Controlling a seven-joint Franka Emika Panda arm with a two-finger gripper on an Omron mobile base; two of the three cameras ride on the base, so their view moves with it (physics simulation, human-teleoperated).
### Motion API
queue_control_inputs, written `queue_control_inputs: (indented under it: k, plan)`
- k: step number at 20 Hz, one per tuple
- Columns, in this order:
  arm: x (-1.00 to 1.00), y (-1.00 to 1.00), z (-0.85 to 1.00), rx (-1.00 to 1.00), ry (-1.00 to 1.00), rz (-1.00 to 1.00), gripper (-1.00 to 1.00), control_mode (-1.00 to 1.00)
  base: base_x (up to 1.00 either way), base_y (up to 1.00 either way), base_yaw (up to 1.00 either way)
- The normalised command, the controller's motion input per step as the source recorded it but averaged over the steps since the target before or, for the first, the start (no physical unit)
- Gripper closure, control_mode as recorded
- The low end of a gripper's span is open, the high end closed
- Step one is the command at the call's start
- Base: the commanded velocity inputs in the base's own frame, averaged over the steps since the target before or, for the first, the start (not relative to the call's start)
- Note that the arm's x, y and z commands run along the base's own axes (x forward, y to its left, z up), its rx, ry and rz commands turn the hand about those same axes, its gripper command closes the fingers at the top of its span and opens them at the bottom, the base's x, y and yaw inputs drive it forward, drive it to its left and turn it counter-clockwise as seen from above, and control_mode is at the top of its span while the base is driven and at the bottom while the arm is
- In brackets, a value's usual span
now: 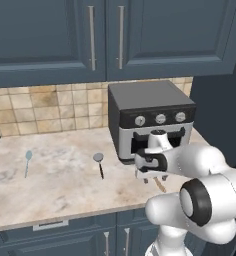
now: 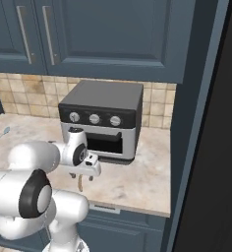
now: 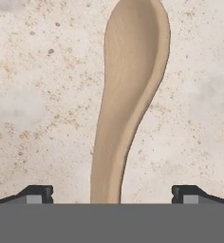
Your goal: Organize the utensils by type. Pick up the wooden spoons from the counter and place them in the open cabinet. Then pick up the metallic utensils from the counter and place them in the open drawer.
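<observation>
The beige marbled stone tabletop runs under closed slate-blue upper cabinets, with a grey toaster oven standing at its back, toward two o'clock in the left base view. In front of the oven the white arm reaches down, and its pincer hangs low over the stone with its jaws spread wide and nothing between them.

The step in hand looks like the first one, the pick-up of the light-brown wooden spoon. In the hand view it lies flat on the stone, oval bowl toward twelve o'clock, handle running down to six o'clock between the two dark fingertips, neither of which touches it.

The next move calls for a straight descent so the jaws straddle the handle, then a close across its narrow width.

The small silver-headed utensil with a black handle and the pale silver-blue spoon wait toward nine o'clock, well apart from the arm.
</observation>
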Motion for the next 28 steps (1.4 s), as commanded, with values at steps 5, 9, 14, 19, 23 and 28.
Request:
queue_control_inputs:
  k: [5, 9, 14, 19, 23, 28]
  plan:
    - [-0.06, 0.01, -0.39, 0.0, 0.0, 0.0, 1.0, -1.0, 0.0, 0.0, 0.0]
    - [-0.06, 0.0, -0.41, 0.0, 0.14, 0.0, 1.0, -1.0, 0.0, 0.0, 0.0]
    - [-0.01, 0.02, -0.33, 0.0, 0.14, 0.0, 1.0, -1.0, 0.0, 0.0, 0.0]
    - [-0.07, 0.0, -0.02, 0.0, 0.07, 0.0, 1.0, -1.0, 0.0, 0.0, 0.0]
    - [-0.14, 0.0, 0.12, 0.0, 0.02, 0.0, 1.0, -1.0, 0.0, 0.0, 0.0]
    - [-0.4, -0.03, 0.3, 0.0, 0.0, 0.0, 1.0, -1.0, 0.0, 0.0, 0.0]
